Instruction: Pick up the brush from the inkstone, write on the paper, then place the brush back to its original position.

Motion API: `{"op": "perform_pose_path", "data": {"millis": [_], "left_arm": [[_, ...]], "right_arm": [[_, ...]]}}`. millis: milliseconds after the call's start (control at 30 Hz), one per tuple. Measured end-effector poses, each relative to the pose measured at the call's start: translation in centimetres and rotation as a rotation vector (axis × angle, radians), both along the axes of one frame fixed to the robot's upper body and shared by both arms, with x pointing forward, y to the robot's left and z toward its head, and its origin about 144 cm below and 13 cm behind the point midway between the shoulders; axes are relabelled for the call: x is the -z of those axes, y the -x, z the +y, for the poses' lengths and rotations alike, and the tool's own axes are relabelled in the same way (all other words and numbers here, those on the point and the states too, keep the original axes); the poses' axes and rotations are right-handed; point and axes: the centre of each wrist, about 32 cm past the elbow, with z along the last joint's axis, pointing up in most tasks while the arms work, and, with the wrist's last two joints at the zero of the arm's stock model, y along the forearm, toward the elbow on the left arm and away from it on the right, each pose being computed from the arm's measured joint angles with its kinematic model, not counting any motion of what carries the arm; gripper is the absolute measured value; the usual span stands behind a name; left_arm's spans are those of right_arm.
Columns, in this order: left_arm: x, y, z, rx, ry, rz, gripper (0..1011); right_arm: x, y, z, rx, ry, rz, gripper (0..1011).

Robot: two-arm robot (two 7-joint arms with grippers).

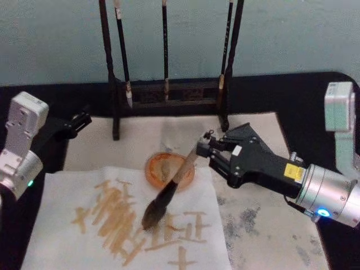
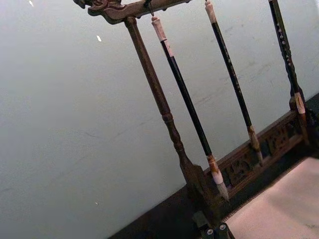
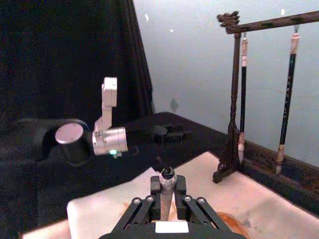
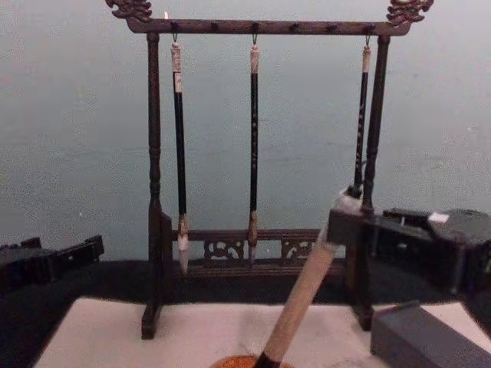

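Observation:
The brush (image 1: 169,191), with tan handle, black ferrule and bushy dark head, leans tilted. Its bristles touch the paper (image 1: 62,197), an off-white sheet with several tan strokes. My right gripper (image 1: 199,151) is shut on the top of the handle, reaching in from the right. The handle crosses above the round orange inkstone (image 1: 160,171). In the chest view the brush (image 4: 303,299) slants up to the right gripper (image 4: 345,224). The right wrist view has the handle end (image 3: 168,174) between the fingers (image 3: 152,188). My left gripper (image 1: 83,119) is parked at the left, off the paper, open and holding nothing.
A dark wooden rack (image 1: 169,93) stands at the back with three thin black-handled brushes (image 4: 253,146) hanging from it. A grey-smudged cream mat (image 1: 264,225) lies under the paper and the rack's feet. Black cloth borders the mat on both sides.

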Motion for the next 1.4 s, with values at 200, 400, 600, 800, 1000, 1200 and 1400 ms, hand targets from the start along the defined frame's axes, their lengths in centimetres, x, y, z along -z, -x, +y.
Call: {"op": "perform_pose_path", "data": {"millis": [200, 400, 600, 800, 1000, 1200, 1400], "left_arm": [[0.0, 0.0, 0.0, 0.0, 0.0, 0.0, 1002], [0.0, 0.0, 0.0, 0.0, 0.0, 0.0, 1002], [0.0, 0.0, 0.0, 0.0, 0.0, 0.0, 1002], [0.0, 0.0, 0.0, 0.0, 0.0, 0.0, 1002], [0.0, 0.0, 0.0, 0.0, 0.0, 0.0, 1002], [0.0, 0.0, 0.0, 0.0, 0.0, 0.0, 1002], [0.0, 0.0, 0.0, 0.0, 0.0, 0.0, 1002]], "right_arm": [[-0.17, 0.26, 0.34, -0.005, 0.047, -0.037, 170], [-0.21, 0.39, 0.34, 0.006, 0.061, -0.051, 171], [-0.23, 0.42, 0.18, 0.025, 0.066, -0.056, 170], [-0.26, 0.42, -0.11, 0.049, 0.067, -0.056, 170], [-0.28, 0.4, -0.38, 0.064, 0.057, -0.053, 170], [-0.17, 0.26, -0.52, 0.058, 0.037, -0.032, 170], [-0.1, 0.2, -0.54, 0.04, 0.015, -0.016, 170]]}}
